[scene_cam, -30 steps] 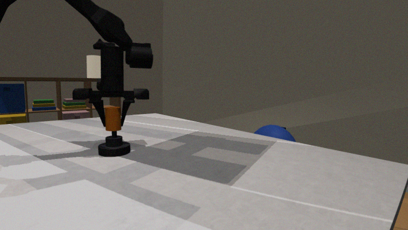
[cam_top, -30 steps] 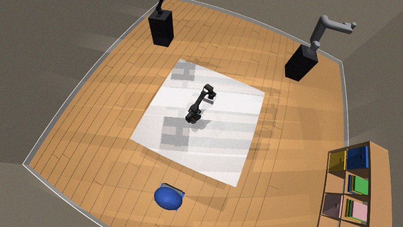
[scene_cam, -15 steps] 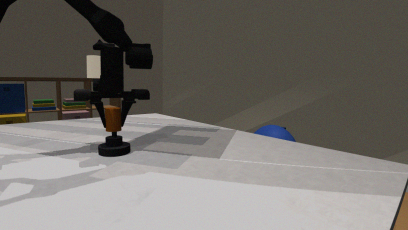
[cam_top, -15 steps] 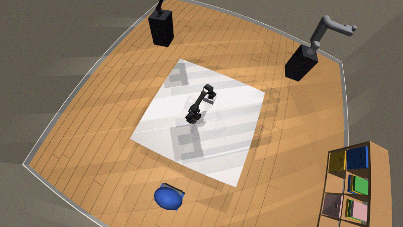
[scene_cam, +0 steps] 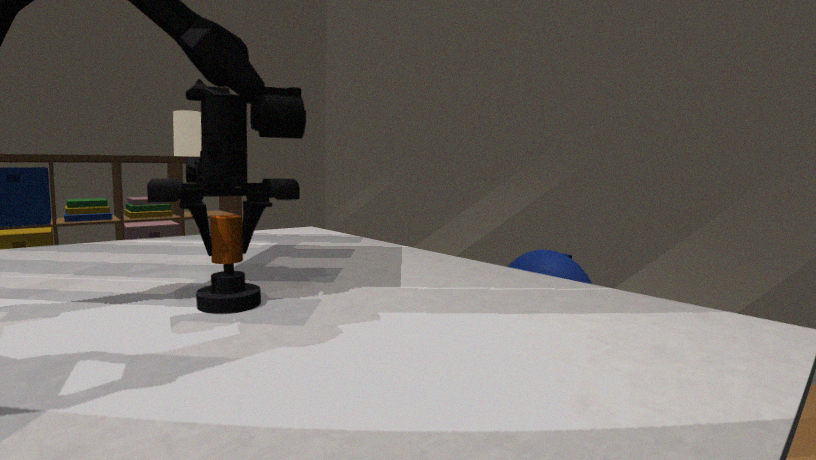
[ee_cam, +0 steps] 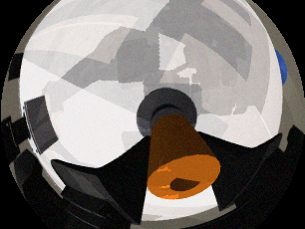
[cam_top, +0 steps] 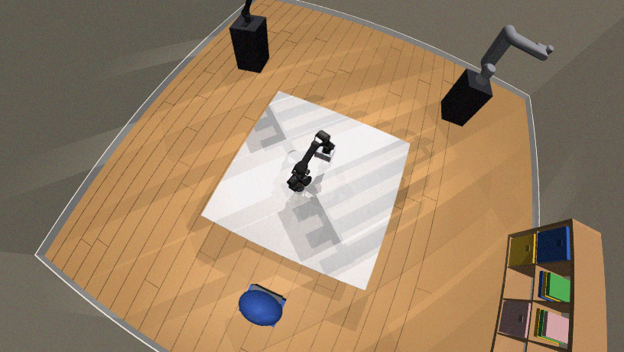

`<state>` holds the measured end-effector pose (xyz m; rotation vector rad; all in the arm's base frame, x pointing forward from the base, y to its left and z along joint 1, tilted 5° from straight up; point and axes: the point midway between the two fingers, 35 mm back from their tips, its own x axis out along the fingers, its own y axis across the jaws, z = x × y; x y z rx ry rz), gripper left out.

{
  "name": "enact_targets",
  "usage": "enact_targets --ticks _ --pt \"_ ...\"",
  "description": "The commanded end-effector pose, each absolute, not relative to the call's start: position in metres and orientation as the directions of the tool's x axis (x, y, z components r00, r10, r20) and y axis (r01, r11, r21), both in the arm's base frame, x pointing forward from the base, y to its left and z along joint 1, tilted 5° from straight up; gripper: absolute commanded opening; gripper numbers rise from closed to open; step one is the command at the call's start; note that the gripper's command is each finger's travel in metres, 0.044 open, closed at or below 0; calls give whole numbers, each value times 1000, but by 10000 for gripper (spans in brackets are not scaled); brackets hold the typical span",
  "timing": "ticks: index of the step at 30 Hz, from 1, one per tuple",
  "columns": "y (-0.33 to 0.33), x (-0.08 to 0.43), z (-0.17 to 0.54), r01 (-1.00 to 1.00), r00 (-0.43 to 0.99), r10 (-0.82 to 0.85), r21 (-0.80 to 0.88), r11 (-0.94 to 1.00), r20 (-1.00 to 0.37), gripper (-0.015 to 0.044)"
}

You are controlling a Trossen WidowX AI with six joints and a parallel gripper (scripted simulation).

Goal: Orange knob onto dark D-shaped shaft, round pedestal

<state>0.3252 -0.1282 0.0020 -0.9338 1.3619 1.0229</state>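
The orange knob is an upright cylinder held between the fingers. Its top face, with a dark hole, shows in the wrist view. My gripper is shut on the knob, with a finger on each side. The dark shaft shows as a short stub between the knob's bottom and the pedestal's raised collar. The knob is in line above the shaft and stands clear of the collar. Its bottom hides the shaft's top and flat side. The round black pedestal stands on the table.
The white table top carries the arm and pedestal. Beyond its edges are a blue ball-like seat, a shelf with bins and books, and two black stands with other arms.
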Motion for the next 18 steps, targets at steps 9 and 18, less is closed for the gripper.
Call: enact_targets --ticks 9,18 --pt "-129 327 7 -974 -45 30 51 220 -999 0" --pt "-128 325 3 -994 -45 30 48 98 -999 0"
